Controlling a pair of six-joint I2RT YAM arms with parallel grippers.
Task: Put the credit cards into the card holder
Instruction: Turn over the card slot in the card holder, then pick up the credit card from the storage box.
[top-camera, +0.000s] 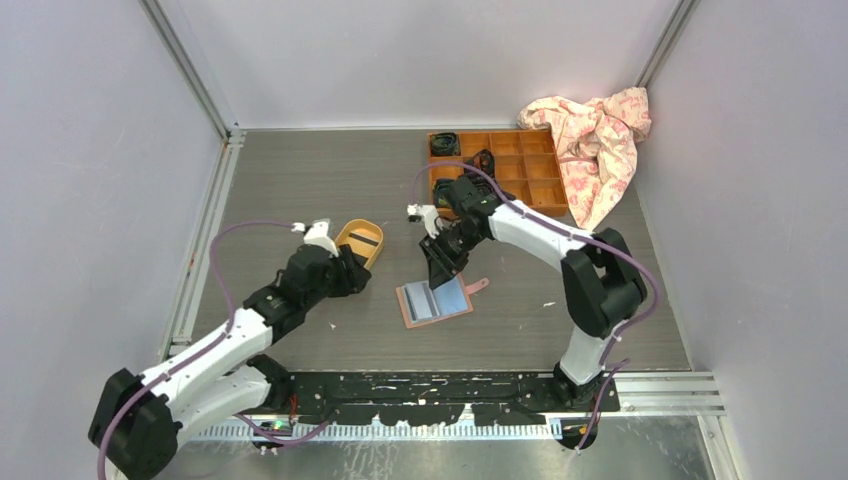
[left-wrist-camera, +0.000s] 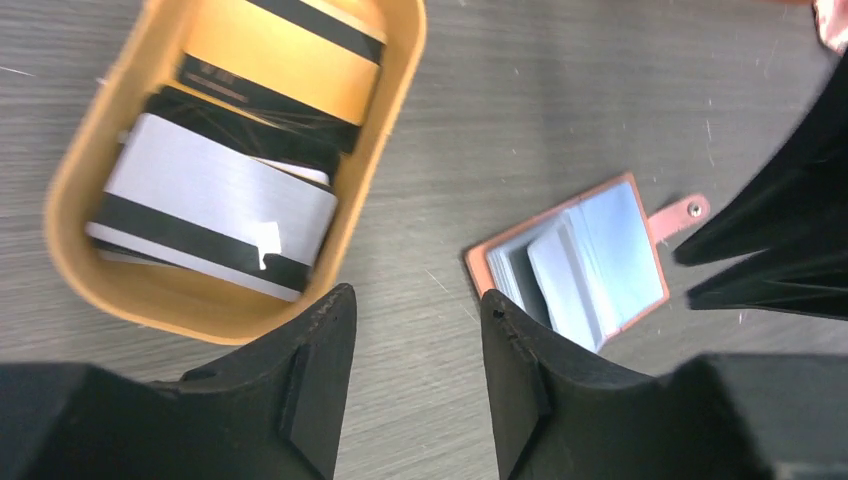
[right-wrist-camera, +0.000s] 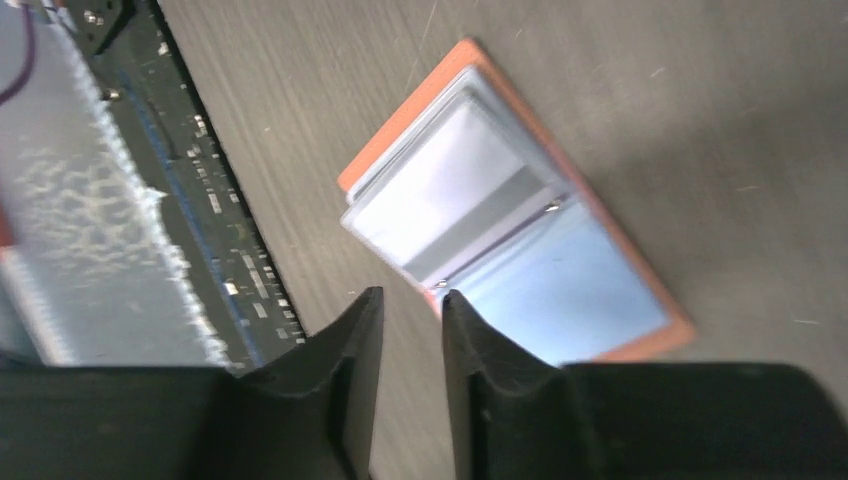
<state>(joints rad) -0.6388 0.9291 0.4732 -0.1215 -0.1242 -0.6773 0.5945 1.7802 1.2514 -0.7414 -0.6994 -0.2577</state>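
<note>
The card holder (top-camera: 435, 300) lies open and flat on the table, salmon-pink outside with bluish pockets (left-wrist-camera: 590, 265) and its snap tab (left-wrist-camera: 685, 212) pointing right. The credit cards (left-wrist-camera: 215, 205), white with black stripes, are stacked in a yellow oval tray (left-wrist-camera: 80, 170). My left gripper (left-wrist-camera: 415, 300) hovers open between the tray and the card holder, with only bare table between its fingers. Over the card holder's far edge, my right gripper (right-wrist-camera: 412, 298) stands open by a narrow gap and holds nothing.
An orange-brown compartment box (top-camera: 510, 165) with dark items sits at the back right. A crumpled pink patterned cloth (top-camera: 600, 135) lies beside it. The black mounting rail (top-camera: 450, 385) runs along the near edge. Grey walls close in the table's sides.
</note>
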